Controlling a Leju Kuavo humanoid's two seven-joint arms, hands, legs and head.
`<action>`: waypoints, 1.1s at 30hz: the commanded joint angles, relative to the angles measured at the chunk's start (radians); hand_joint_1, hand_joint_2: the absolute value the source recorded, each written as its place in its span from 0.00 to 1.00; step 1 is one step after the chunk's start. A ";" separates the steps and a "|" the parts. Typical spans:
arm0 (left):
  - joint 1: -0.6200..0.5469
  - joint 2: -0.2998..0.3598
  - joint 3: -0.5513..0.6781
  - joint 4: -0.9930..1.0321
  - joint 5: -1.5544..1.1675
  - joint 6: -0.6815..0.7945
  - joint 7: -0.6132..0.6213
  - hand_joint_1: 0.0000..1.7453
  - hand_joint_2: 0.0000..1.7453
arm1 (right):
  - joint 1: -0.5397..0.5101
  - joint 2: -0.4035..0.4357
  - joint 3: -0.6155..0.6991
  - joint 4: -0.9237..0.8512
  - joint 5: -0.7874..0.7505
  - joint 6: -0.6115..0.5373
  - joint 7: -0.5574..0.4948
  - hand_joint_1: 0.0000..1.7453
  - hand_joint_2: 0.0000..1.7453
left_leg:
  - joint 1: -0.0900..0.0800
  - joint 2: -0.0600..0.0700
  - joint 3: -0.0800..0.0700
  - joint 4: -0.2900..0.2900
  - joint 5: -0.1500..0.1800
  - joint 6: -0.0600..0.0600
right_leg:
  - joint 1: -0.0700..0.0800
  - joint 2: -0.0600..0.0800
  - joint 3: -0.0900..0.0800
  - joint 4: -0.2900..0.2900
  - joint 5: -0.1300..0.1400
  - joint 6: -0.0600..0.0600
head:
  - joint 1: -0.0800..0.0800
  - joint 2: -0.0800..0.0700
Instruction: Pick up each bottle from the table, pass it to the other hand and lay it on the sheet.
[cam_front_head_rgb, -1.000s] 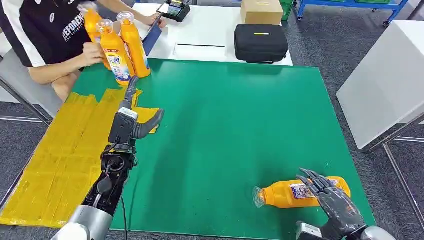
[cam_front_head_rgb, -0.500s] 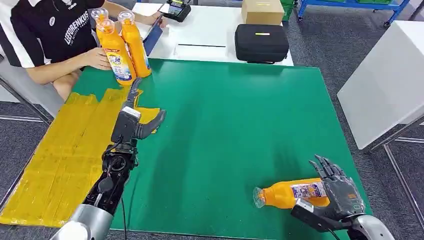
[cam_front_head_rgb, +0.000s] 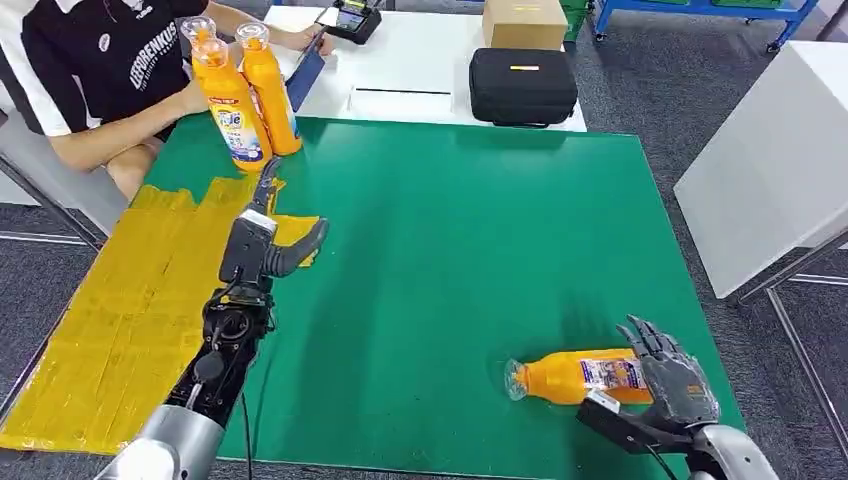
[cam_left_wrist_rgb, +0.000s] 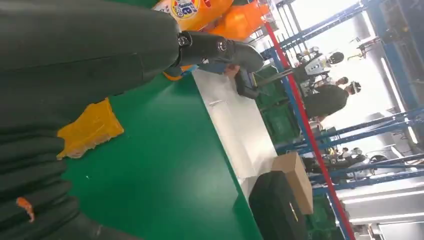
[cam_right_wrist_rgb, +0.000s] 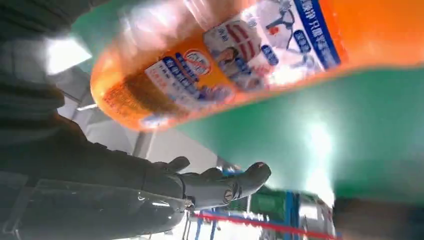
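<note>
Orange plastic bottle with a clear cap and a blue-and-white label (cam_front_head_rgb: 575, 377) lies on its side on the green-topped bench (cam_front_head_rgb: 450, 250), near the front right corner, cap toward the robot's left, base under the right hand (cam_front_head_rgb: 672, 385). Judged handling: smooth rounded plastic, likely slick and prone to roll away on the flat mat if nudged; looks filled with liquid, so moderately heavy with weight shifting when tilted; walls probably give a little under squeeze, not fragile. Best hold looks to be around the labelled mid-body, where it is widest and the label offers some friction (the neck should stay free for the other hand at the pass). Right hand sits at the bottle's base end, fingers spread and arched over the far side, thumb low on the near side; it brackets the bottle, and whether it touches I cannot tell. In the right wrist view the bottle hangs close beside the fingers (cam_right_wrist_rgb: 220, 186), with a gap visible. Left hand (cam_front_head_rgb: 275, 240) hovers fingers apart, holding nothing, over the edge of the yellow taped sheet (cam_front_head_rgb: 120, 310), well apart from the bottle. Three upright orange bottles (cam_front_head_rgb: 240, 95) stand at the far left corner beside a seated person (cam_front_head_rgb: 90, 70).
</note>
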 joint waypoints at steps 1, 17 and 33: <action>-0.056 0.019 0.011 0.085 0.006 -0.007 0.009 0.00 1.00 | -0.016 0.005 0.020 0.084 0.004 0.031 0.013 0.00 1.00 | 0.001 0.003 0.007 0.000 -0.003 -0.003 | 0.002 0.001 0.007 -0.001 -0.003 -0.003 | 0.000 0.000; -0.044 0.011 0.019 0.076 0.022 0.001 0.031 0.00 1.00 | -0.009 -0.016 -0.001 0.107 -0.001 0.102 0.033 0.00 1.00 | 0.001 0.002 0.007 0.000 -0.003 -0.003 | 0.002 0.000 0.007 -0.001 -0.002 -0.003 | 0.000 0.000; -0.005 0.030 0.066 0.046 0.052 0.004 0.048 0.00 1.00 | -0.031 -0.013 0.021 0.197 0.029 0.166 0.065 0.79 1.00 | 0.002 0.002 0.010 -0.001 -0.004 -0.003 | 0.002 -0.001 0.010 -0.002 -0.003 -0.003 | 0.000 0.000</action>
